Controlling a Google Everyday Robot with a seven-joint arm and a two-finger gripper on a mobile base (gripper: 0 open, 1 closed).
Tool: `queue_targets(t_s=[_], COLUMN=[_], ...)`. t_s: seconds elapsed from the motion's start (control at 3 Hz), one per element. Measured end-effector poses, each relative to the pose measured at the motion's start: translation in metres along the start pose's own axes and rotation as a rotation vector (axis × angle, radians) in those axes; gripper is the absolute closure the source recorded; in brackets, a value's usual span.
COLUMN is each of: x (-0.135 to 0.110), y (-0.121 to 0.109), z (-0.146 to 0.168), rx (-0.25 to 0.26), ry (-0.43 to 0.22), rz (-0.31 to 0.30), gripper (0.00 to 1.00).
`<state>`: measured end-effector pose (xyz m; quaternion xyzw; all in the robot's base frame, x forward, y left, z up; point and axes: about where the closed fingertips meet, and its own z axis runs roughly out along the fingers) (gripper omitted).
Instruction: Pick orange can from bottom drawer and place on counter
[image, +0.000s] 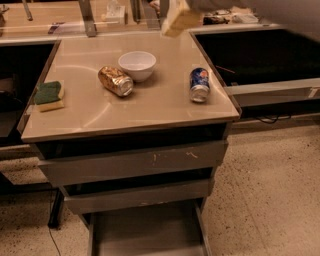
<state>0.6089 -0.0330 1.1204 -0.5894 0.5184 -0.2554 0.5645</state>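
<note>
Lying sideways, the dented orange can gleams; end effector hangs beyond it.

The counter was glossy beige with a thin metal rim. On it, the orange can was shiny dented metal, beside a smooth white bowl, perhaps ceramic. Below the counter, the bottom drawer was matt grey metal. Above the counter's far edge, the gripper was pale and smooth.

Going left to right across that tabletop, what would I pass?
In order: sponge → orange can → white bowl → blue can. The robot's tool hovers above the counter's far edge, right of the bowl.
</note>
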Motion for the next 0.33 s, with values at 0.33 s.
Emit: queue_targets(t_s=[0.33], x=[-0.0614], y=[-0.0469], z=[-0.0301], rx=[0.037], ry=[-0.003], rz=[-0.004], gripper=[0.0])
